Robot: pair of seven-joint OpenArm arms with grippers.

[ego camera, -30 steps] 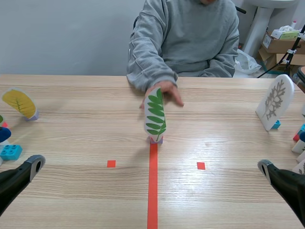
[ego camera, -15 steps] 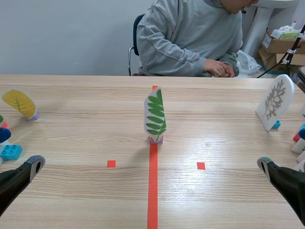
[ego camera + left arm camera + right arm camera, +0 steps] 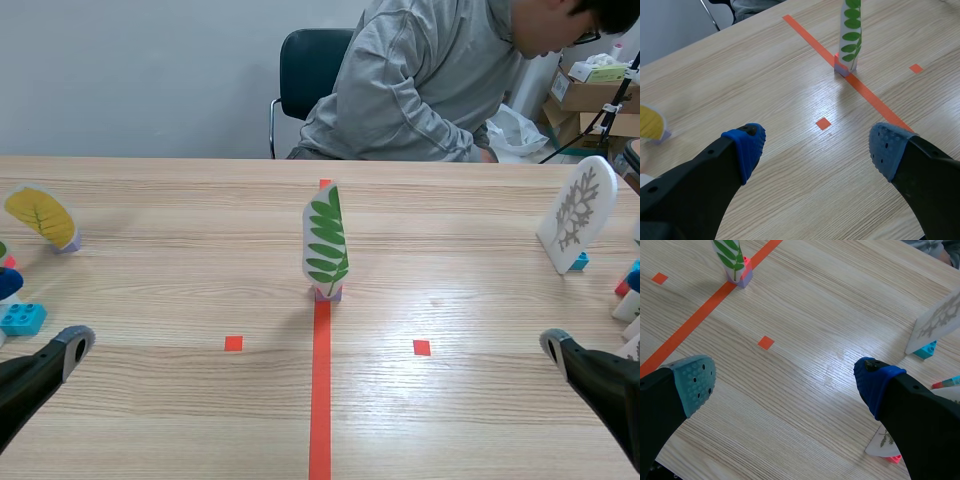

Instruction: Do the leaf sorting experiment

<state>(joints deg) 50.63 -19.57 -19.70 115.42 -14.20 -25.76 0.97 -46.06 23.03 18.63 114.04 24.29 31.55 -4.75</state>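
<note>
A green compound-leaf card (image 3: 326, 241) stands upright in a small purple block on the orange-red centre line, ahead of both grippers; it shows as the leaf card (image 3: 850, 31) in the left wrist view and the leaf card (image 3: 732, 257) in the right wrist view. A yellow leaf card (image 3: 41, 216) stands at the far left, seen again as the yellow card (image 3: 650, 123). A white card with a pale branching leaf (image 3: 577, 212) stands at the far right, its lower part the white card (image 3: 936, 325). My left gripper (image 3: 815, 145) and right gripper (image 3: 785, 375) hang open and empty near the table's front edge.
A person in a grey sweater (image 3: 440, 80) sits across the table, leaning toward the right, hands off the table. Blue and red blocks (image 3: 20, 318) lie at the left edge. More blocks and cards (image 3: 628, 300) crowd the right edge, one leaf card (image 3: 885, 442) beside my right finger.
The person's hand has let go of the green leaf card and withdrawn from the table; the person now leans away to the right. Neither arm has moved.
</note>
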